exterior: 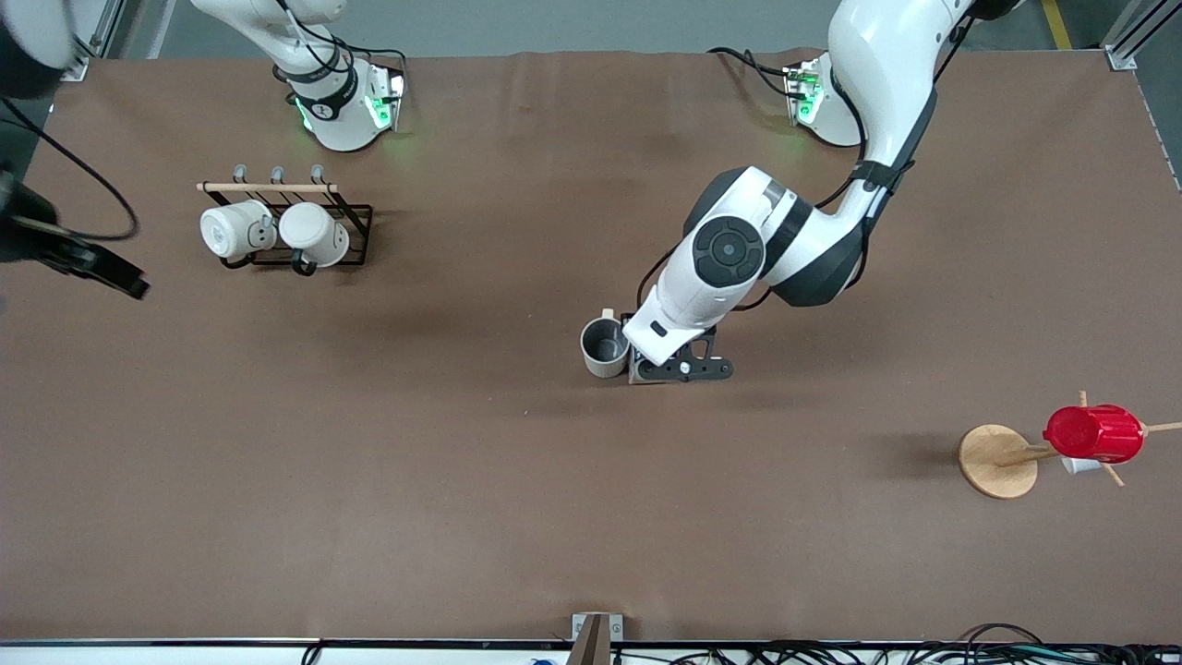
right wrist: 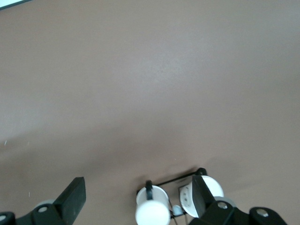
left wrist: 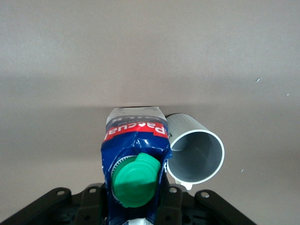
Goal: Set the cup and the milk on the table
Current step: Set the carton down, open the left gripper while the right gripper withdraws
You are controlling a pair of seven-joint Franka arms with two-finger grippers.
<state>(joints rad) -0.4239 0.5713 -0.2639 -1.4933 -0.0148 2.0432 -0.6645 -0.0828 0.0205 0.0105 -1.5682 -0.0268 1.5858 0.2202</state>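
Note:
The pale cup [exterior: 605, 347] stands upright on the brown table [exterior: 462, 462], near its middle. My left gripper [exterior: 679, 368] is low beside the cup, toward the left arm's end of the table. In the left wrist view this gripper [left wrist: 133, 206] is shut on the milk [left wrist: 136, 154], a dark blue carton with a green cap [left wrist: 136, 180]. The carton stands upright right beside the cup [left wrist: 197, 154]. The arm's hand hides the milk in the front view. My right gripper [exterior: 111, 274] hangs open and empty, high over the right arm's end of the table, and is moving fast.
A black wire rack [exterior: 355, 231] with two white mugs [exterior: 235, 229] stands near the right arm's base; the mugs show in the right wrist view [right wrist: 152, 208]. A wooden mug tree [exterior: 997, 460] carrying a red ribbed cup [exterior: 1094, 434] stands toward the left arm's end.

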